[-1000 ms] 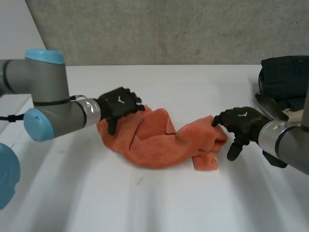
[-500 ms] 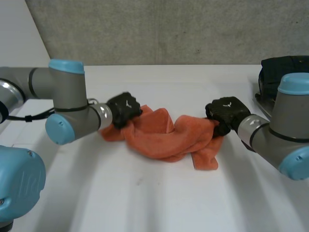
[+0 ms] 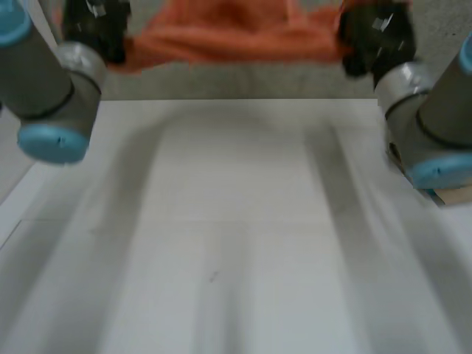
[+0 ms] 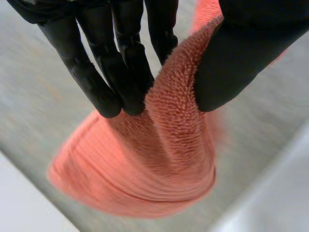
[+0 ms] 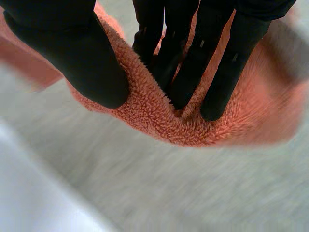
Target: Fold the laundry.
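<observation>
Head view has the orange terry towel (image 3: 228, 33) slung in the air between the two hands, well above the white table (image 3: 236, 221), with the left hand (image 3: 92, 26) at one end and the right hand (image 3: 372, 33) at the other. Each wrist view adds the grip itself: straight fingers (image 4: 120, 72) and thumb pinching a bunched fold of pile. Soft, light and limp, the towel will likely sag in the middle; corners seem a better hold than bunched edges.
</observation>
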Controlling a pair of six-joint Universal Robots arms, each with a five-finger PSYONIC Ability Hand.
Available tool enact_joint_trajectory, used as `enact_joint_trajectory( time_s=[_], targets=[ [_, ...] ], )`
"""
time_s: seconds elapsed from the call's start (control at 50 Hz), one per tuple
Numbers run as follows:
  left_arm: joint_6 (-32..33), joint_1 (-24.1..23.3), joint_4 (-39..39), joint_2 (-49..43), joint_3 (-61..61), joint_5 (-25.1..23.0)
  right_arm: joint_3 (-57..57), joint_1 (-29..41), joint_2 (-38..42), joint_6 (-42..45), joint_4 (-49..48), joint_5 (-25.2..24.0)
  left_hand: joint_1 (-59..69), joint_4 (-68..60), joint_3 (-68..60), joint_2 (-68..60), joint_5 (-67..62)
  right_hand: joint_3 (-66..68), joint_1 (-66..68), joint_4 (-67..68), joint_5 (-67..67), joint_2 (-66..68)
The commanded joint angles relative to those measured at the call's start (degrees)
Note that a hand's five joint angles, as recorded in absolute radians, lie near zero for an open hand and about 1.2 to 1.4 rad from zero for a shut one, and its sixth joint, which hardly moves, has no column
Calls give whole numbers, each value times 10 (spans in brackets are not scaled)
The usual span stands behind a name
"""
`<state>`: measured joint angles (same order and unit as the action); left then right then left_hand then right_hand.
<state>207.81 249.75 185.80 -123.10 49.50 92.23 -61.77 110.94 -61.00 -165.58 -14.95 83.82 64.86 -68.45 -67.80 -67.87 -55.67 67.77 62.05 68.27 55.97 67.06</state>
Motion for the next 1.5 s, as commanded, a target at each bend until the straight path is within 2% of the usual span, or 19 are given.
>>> enact_joint_trajectory(
  time_s=[0.02, 0.18, 0.24, 0.28, 0.3, 0.32, 0.36, 0.48, 0.56, 0.62, 0.76, 0.86, 0.96, 1.04, 1.12, 1.14, 1.2, 1.34, 1.5],
  targets=[
    [-5, -2, -23, 11, 207, -50, -137, -2, 42, 81, 94, -82, 151, -115, -122, -121, -143, 122, 180, 117, 140, 129],
    [-20, -3, -90, -6, 282, -33, -157, -18, 103, 162, 170, -54, 151, -115, -122, -121, -143, 122, 180, 117, 140, 129],
    [-21, -4, -115, -1, 284, -35, -156, -22, 99, 166, 203, -52, 31, 5, -2, -1, -23, 122, 180, 117, 140, 129],
    [-24, -1, -134, 10, 285, -38, -157, -24, 86, 165, 227, -52, -97, 133, 126, 127, 105, 110, 168, 105, 128, 118],
    [-25, 0, -140, 15, 285, -41, -158, -25, 80, 163, 233, -52, -152, 188, 182, 182, 160, 59, 116, 54, 77, 66],
    [-28, 4, -146, 29, 285, -46, -161, -25, 63, 160, 240, -52, -286, 322, 315, 316, 294, -60, -3, -65, -42, -53],
    [-33, 9, -148, 44, 285, -52, -165, -25, 46, 155, 243, -52, -375, 411, 404, 405, 383, -164, -106, -169, -145, -156],
    [-54, 41, -149, 96, 280, -70, -188, -33, -32, 122, 236, -58, -466, 501, 495, 496, 474, -196, -139, -201, -178, -189],
    [-65, 72, -163, 103, 268, -72, -193, -34, -62, 110, 230, -67, -508, 544, 537, 538, 516, -334, -276, -339, -316, -326],
    [-65, 105, -199, 96, 261, -78, -191, -41, -69, 112, 226, -67, -508, 544, 537, 538, 516, -409, -352, -414, -391, -402],
    [-66, 143, -272, 69, 276, -135, -180, -59, -58, 127, 230, -73, -476, 512, 505, 506, 484, -413, -356, -418, -395, -406],
    [-67, 151, -271, 37, 280, -166, -176, -65, -50, 132, 231, -74, -415, 451, 445, 445, 423, -413, -356, -418, -395, -406],
    [-70, 148, -257, -2, 270, -167, -161, -71, -35, 134, 227, -82, -370, 406, 399, 400, 378, -416, -359, -421, -398, -409],
    [-67, 138, -250, -29, 256, -165, -122, -75, 0, 162, 231, -109, -284, 320, 314, 314, 292, -426, -369, -431, -408, -419],
    [-66, 133, -251, -36, 250, -163, -75, -80, 38, 216, 244, -144, -98, 134, 127, 128, 106, -426, -369, -431, -408, -419],
    [-66, 134, -250, -35, 250, -163, -54, -82, 53, 237, 255, -159, -4, 40, 33, 34, 12, -423, -366, -428, -405, -416],
    [-65, 137, -250, -27, 251, -161, -14, -79, 86, 279, 281, -189, 149, -113, -120, -119, -141, -421, -364, -426, -403, -414],
    [-61, 139, -265, 8, 265, -159, 84, -58, 165, 373, 326, -235, 151, -115, -122, -121, -143, -411, -354, -416, -393, -404],
    [-63, 137, -270, 76, 285, -159, 196, -42, 269, 504, 347, -202, 151, -115, -122, -121, -143, -337, -280, -342, -319, -330]
  ],
)
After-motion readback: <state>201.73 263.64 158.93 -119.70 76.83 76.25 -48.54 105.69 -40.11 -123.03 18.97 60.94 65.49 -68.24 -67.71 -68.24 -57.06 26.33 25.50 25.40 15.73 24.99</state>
